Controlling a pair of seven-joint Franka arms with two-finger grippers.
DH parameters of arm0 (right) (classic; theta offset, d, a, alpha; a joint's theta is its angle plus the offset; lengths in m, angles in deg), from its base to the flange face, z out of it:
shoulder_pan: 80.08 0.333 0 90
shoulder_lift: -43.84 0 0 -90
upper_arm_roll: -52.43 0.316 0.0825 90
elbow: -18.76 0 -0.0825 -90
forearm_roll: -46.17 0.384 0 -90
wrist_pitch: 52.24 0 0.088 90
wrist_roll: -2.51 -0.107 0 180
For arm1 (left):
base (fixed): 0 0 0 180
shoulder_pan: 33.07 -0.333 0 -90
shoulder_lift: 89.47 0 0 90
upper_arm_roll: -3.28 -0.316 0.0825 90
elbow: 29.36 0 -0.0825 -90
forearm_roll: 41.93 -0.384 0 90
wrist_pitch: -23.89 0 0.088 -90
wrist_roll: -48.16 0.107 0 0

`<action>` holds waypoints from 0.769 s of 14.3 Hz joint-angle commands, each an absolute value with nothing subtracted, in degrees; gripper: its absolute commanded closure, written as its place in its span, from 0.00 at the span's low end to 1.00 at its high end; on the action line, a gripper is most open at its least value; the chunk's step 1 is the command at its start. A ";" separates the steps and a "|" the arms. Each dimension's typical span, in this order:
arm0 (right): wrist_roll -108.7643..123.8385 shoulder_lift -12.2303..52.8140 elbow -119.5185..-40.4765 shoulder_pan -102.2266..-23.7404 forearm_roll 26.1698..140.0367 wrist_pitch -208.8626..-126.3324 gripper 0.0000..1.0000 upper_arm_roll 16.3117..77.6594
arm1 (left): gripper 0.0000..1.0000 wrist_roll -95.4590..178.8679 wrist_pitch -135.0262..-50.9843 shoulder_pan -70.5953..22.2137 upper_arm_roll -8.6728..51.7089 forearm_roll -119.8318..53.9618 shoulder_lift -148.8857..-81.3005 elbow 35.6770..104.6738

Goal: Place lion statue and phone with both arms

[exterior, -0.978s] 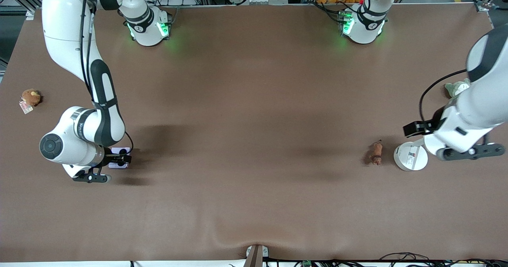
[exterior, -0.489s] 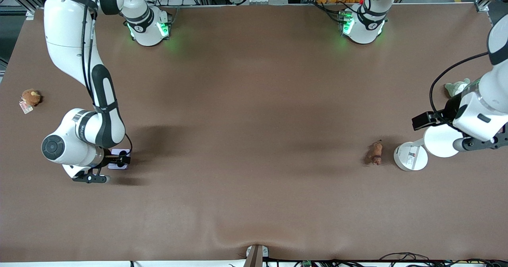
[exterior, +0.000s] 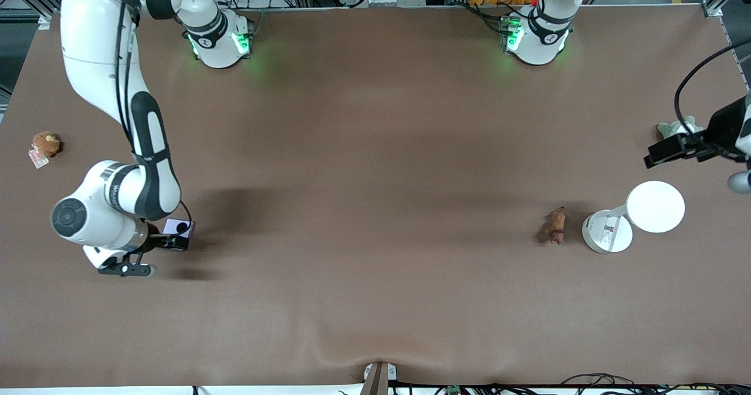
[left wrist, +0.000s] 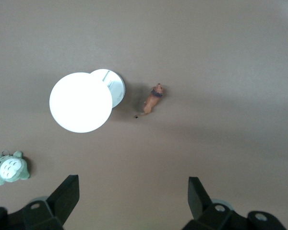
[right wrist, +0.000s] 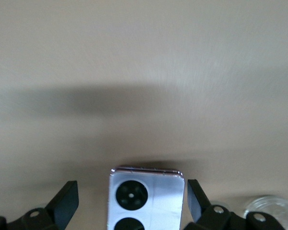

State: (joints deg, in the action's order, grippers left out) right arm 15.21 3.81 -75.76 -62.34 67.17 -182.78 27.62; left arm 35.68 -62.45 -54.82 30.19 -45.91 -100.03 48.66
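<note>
Lavender, the phone [exterior: 178,229] sits by the right claw [exterior: 165,241] at the right arm's end of the table in the front view; the lion statue [exterior: 555,226] lies on the table beside a white lamp [exterior: 608,232], well apart from the left arm.

From the left wrist, the left claw [left wrist: 133,194] hangs wide and empty over bare table, lion and lamp near together; a descent could knock the lamp.

From the right wrist, the phone lies between wide fingers [right wrist: 66,201], ungripped; an off-centre close could skid it.
</note>
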 commanded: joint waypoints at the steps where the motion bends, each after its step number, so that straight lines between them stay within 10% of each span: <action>1: 16.22 11.92 -76.52 -62.50 67.44 -174.45 0.00 26.86 | 0.00 37.87 -62.50 -44.71 17.65 -42.55 -93.53 55.00; 5: 16.22 22.29 -72.66 -66.88 65.78 -158.80 0.00 28.43 | 0.00 38.14 -62.50 -35.45 8.04 -41.14 -85.80 63.86; 11: 12.37 36.00 -71.06 -81.38 48.30 -148.84 0.00 49.07 | 0.00 38.40 -65.58 -33.86 7.50 -41.14 -76.90 74.53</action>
State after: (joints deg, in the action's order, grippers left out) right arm 14.83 31.50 -70.16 -76.44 52.60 -150.72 42.03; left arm 37.16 -63.90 -34.26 8.04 -42.09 -79.50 71.40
